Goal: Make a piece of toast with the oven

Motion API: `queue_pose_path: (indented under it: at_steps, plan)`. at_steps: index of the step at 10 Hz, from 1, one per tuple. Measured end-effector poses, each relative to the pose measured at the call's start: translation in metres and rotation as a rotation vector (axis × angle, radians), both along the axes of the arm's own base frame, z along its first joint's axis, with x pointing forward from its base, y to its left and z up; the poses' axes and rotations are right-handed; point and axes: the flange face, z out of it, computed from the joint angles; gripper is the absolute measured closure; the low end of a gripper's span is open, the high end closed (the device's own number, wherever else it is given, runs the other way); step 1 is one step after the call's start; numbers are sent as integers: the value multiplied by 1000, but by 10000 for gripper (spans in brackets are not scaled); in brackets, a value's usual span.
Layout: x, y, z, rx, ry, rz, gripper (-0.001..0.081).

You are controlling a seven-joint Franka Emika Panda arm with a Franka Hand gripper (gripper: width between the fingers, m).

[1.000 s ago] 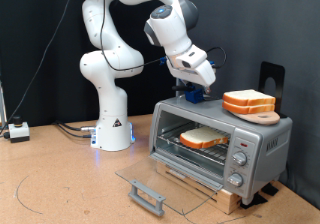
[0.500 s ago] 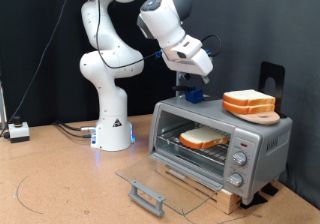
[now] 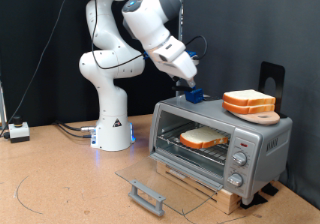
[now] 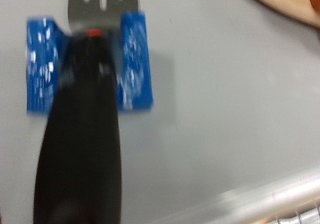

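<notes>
Only exterior view shows toast [image 3: 203, 138] inside oven [image 3: 262, 136]

You cannot see gripper [image 3: 189, 81] fingers clearly, too small. Wrist view blurred: fork [image 4: 88, 104] tines cut by edge, handle end too. Toast [image 3: 203, 138] partly hidden inside oven [image 3: 258, 140]. Knobs too small.

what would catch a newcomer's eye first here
The white arm stands out first, with its gripper above the silver oven at the exterior view's right. The oven's glass door lies open flat, and a piece of toast sits on the rack inside. On the oven's top are a stack of slices and a blue holder with a black-handled fork.
</notes>
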Motion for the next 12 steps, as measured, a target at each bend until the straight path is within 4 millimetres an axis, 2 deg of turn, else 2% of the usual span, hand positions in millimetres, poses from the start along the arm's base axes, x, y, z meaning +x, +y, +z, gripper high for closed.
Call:
queue_pose_path:
  at_steps: [8,9,11,12]
  plan:
    - [3,-127,-2,-10,-25,-45,-3]
    - [4,-134,-3,-9,-17,-42,-3]
    - [4,-133,-5,-11,-6,-51,-3]
    - [1,-128,-6,9,96,-84,-3]
